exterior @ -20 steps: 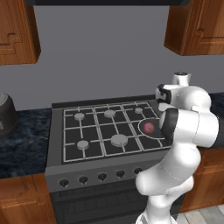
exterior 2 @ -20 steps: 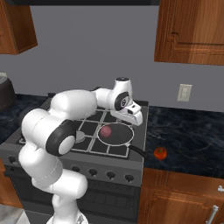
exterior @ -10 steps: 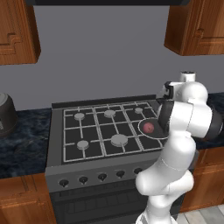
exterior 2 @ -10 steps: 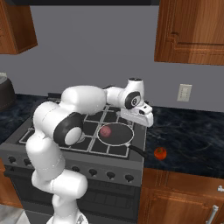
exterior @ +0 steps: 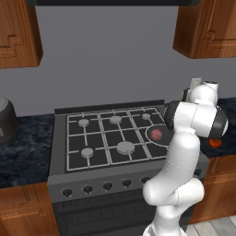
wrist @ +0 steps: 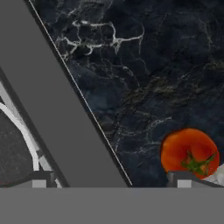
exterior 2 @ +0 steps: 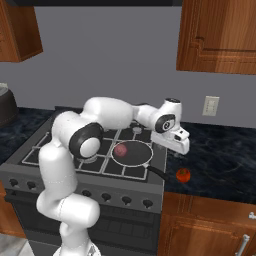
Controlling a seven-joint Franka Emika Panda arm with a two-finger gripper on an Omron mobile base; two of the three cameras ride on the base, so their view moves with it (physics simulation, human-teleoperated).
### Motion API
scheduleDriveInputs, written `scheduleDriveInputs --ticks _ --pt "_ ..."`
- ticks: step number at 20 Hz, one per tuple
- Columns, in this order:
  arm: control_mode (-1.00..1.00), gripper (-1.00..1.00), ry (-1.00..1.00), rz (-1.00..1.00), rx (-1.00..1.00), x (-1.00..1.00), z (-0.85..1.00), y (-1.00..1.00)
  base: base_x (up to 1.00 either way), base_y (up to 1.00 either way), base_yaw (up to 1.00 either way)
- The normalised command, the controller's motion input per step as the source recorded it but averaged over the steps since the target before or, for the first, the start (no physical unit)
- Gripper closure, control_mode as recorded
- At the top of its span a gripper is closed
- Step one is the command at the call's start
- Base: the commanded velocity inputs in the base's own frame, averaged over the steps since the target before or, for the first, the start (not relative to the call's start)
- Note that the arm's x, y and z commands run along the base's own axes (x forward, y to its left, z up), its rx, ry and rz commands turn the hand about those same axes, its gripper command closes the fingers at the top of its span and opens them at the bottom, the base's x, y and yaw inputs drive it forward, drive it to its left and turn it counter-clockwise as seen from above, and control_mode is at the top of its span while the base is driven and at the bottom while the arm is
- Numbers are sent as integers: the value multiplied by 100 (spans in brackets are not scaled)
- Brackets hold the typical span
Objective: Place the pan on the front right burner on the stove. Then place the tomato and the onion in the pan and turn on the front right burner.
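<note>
While my arm hides part of the stove (exterior: 106,138), my claw (exterior 2: 178,144) hangs open over the counter (exterior 2: 220,150) beside the stove's right edge. The onion (exterior 2: 120,149) sits in the pan (exterior 2: 131,153); the tomato (wrist: 189,152) lies near the counter's front edge.

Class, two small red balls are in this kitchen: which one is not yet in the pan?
The tomato, the bright red-orange ball, lies on the dark counter right of the stove. The duller pinkish onion already sits inside the pan.

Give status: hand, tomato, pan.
Hand open, empty, above the counter beside the stove. Onion in the pan on the front right burner. Tomato on the counter, path clear.
</note>
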Motion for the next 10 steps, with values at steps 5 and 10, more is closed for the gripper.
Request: scheduleDriveInputs --ticks 5,10 --pt "-100 -100 1 0 0 0 -11 -49 0 0 0" --pt "-100 -100 3 0 1 0 -8 -40 0 0 0"
